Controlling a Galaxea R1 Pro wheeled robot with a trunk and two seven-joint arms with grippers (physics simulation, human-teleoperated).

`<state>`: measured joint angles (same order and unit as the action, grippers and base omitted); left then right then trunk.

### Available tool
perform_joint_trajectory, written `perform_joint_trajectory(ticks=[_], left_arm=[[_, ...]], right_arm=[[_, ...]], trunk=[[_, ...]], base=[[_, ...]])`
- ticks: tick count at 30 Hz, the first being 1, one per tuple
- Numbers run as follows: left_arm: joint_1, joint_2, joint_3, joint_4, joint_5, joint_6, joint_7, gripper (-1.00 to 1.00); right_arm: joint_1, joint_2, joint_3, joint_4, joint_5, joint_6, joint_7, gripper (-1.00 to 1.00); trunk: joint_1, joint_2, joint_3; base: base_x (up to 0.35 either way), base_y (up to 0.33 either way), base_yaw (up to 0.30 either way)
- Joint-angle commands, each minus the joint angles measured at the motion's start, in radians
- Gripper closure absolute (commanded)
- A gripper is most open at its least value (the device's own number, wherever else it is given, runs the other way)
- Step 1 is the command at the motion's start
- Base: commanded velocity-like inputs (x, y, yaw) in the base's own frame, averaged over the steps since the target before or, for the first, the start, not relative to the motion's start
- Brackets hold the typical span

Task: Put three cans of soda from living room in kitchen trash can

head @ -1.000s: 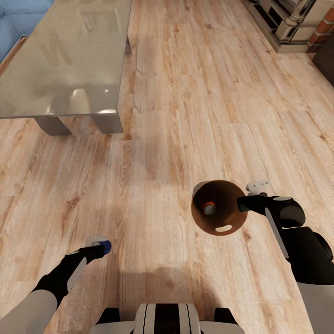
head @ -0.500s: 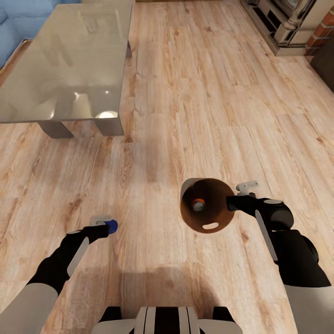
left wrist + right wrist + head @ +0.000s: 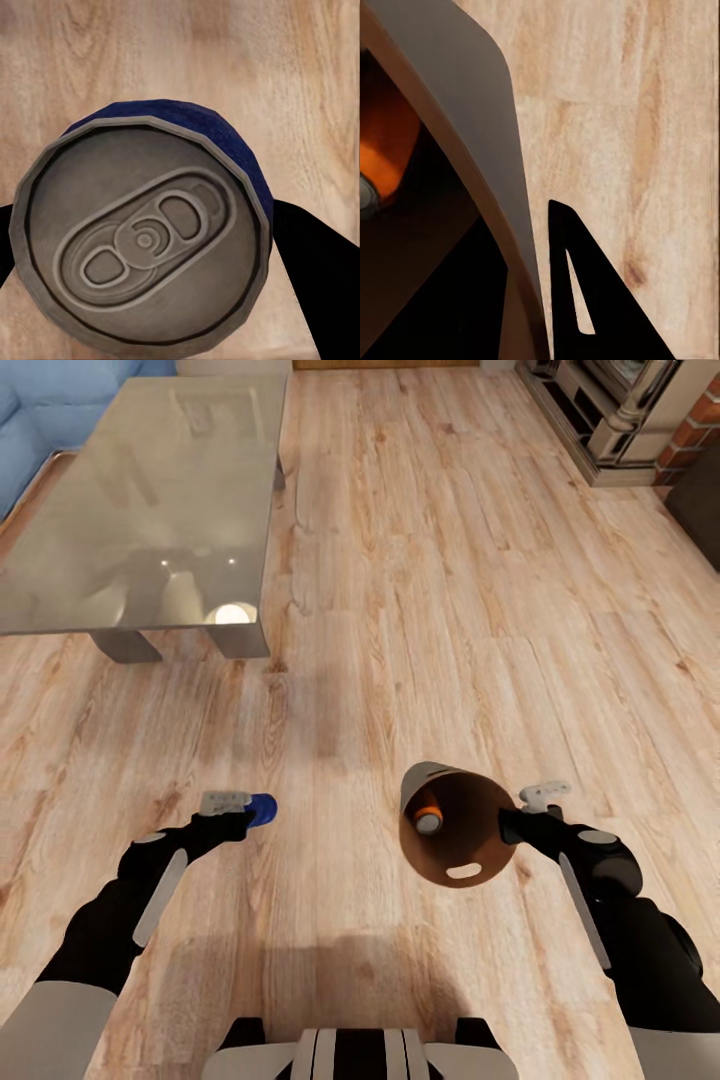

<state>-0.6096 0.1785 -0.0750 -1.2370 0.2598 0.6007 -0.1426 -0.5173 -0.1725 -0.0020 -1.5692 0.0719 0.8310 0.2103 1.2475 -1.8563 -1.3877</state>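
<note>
My left gripper (image 3: 243,818) is shut on a dark blue can of soda (image 3: 263,809) and holds it above the wood floor; its silver top (image 3: 142,240) faces the left wrist camera, with a black finger on either side. The tan wooden tash can (image 3: 470,855) hangs at the right, its brown inside facing up. My right gripper (image 3: 512,825) is shut on its rim, and one black finger (image 3: 585,300) lies outside the wall (image 3: 472,112). An orange can of soda (image 3: 428,818) lies inside the bin, also showing as an orange patch (image 3: 382,150).
A glass-topped low table (image 3: 140,510) stands at the far left, with a blue sofa (image 3: 30,420) behind it. The brick fireplace (image 3: 640,410) is at the far right corner. Light wood floor (image 3: 420,590) stretches between them.
My left gripper has carried the blue can forward and inward, closer to the bin. The bin has drifted a little in the right gripper, and the whole view has shifted slightly.
</note>
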Motion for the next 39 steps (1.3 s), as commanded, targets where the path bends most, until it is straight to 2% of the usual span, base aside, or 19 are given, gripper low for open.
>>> perform_joint_trajectory(ticks=[1,10,12,13,15,18,20,22,27,32,34,36,39], left_arm=[[0.005,0.0,0.0,-0.007,0.0,0.0,-0.001,1.0],[0.013,0.005,0.002,-0.016,0.003,-0.023,-0.015,1.0],[0.013,0.008,0.002,-0.017,0.013,-0.025,-0.034,1.0],[0.013,0.01,0.002,-0.017,0.032,-0.026,-0.063,1.0],[0.014,0.011,0.002,-0.016,0.047,-0.027,-0.087,1.0],[0.014,0.012,0.001,-0.015,0.06,-0.027,-0.109,1.0],[0.014,0.012,0.001,-0.015,0.064,-0.027,-0.132,1.0],[0.014,0.012,0.001,-0.016,0.065,-0.027,-0.183,1.0],[0.015,0.013,0.001,-0.018,0.066,-0.026,-0.245,1.0],[0.025,0.012,0.001,-0.093,0.066,-0.02,-0.282,1.0],[0.03,0.012,0.001,-0.159,0.067,-0.005,-0.286,1.0],[0.033,0.011,0.002,-0.221,0.067,0.073,-0.289,1.0],[0.032,0.011,0.004,-0.255,0.067,0.183,-0.291,1.0]], right_arm=[[0.003,0.0,-0.011,-0.001,-0.017,0.001,0.005,1.0],[0.009,-0.001,-0.029,-0.005,-0.021,-0.001,0.012,1.0],[0.01,-0.001,-0.029,-0.004,-0.021,-0.001,0.019,1.0],[0.011,0.0,-0.029,-0.003,-0.021,-0.001,0.034,1.0],[0.011,0.0,-0.029,-0.002,-0.02,-0.001,0.046,1.0],[0.013,0.002,-0.028,-0.002,-0.021,-0.001,0.055,1.0],[0.014,0.004,-0.028,-0.001,-0.02,-0.001,0.057,1.0],[0.014,0.005,-0.029,0.001,-0.02,-0.001,0.058,1.0],[0.014,0.007,-0.03,0.006,-0.022,-0.001,0.058,1.0],[0.01,0.007,-0.03,0.091,-0.023,0.0,0.059,1.0],[0.004,0.007,-0.028,0.128,-0.024,0.006,0.06,1.0],[-0.012,0.006,-0.025,0.152,-0.023,0.015,0.059,1.0],[-0.056,0.003,-0.021,0.177,-0.019,0.058,0.058,1.0]], trunk=[[-0.004,0.007,0.003],[-0.038,0.07,0.031],[-0.046,0.084,0.038],[-0.05,0.091,0.041],[-0.058,0.105,0.047],[-0.069,0.126,0.057],[-0.077,0.14,0.063],[-0.084,0.154,0.069],[-0.104,0.189,0.085],[-0.104,0.189,0.085],[-0.104,0.189,0.085],[-0.104,0.189,0.085],[-0.104,0.189,0.085]], base=[[0.0,0.0,0.0],[0.0,0.0,0.0],[0.0,0.0,0.0],[0.0,0.0,0.0],[0.0,0.0,0.0],[0.0,0.0,0.0],[0.0,0.0,0.0],[0.0,0.0,0.0],[0.0,0.0,0.0],[0.0,0.0,0.0],[0.0,0.0,0.0],[0.0,0.0,0.0],[0.0,0.0,0.0]])
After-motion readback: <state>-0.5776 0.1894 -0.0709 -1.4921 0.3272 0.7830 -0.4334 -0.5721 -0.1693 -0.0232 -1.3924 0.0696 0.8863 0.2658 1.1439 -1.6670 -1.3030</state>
